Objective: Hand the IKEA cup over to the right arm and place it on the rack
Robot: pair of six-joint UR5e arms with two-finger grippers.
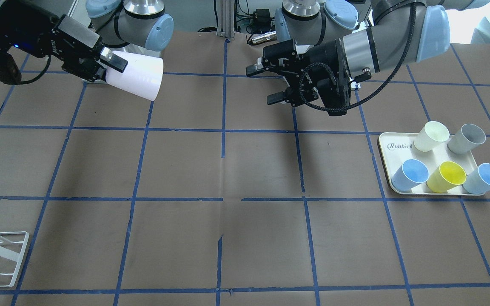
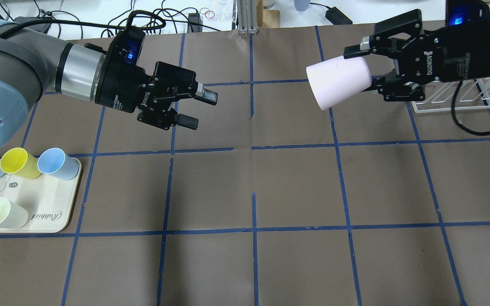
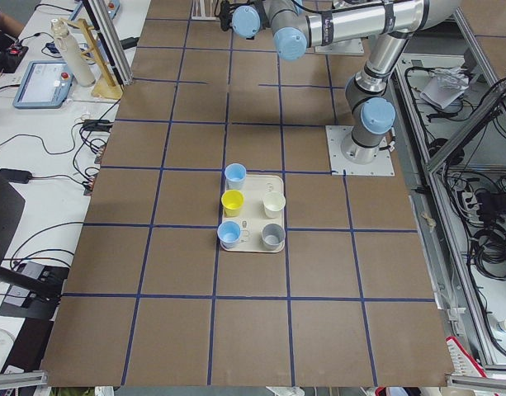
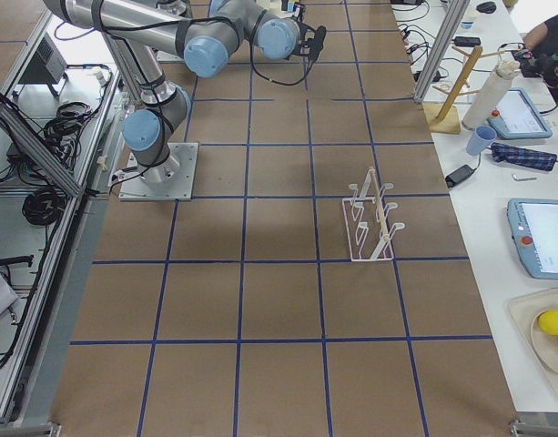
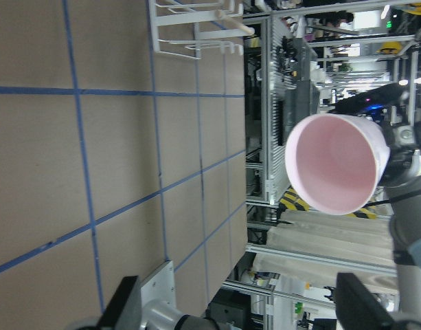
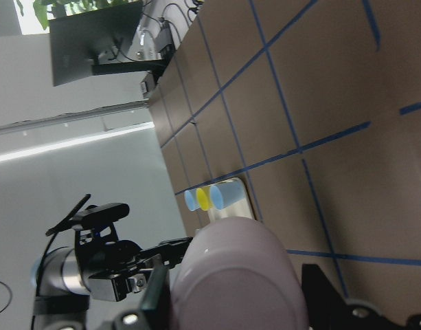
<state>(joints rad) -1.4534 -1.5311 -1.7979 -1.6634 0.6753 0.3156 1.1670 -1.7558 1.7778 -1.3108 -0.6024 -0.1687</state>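
Holding the IKEA cup [image 2: 337, 83] on its side above the tabletop [image 2: 253, 182], the right pincer [image 2: 363, 67] was clamped on the cup's narrow end. The cup's mouth faced the left pincer [image 2: 200, 109], which hung spread wide and empty, well apart. By that, the handover looked done! Left to do: the carry to the rack [image 4: 379, 214] and the placing, since the cup was not yet on it. The cup's base was hidden between the fingers. The rack sat half covered behind the right pincer from overhead and was cut off by the frame edge from the front. Both pincers were too small to read in the side views.
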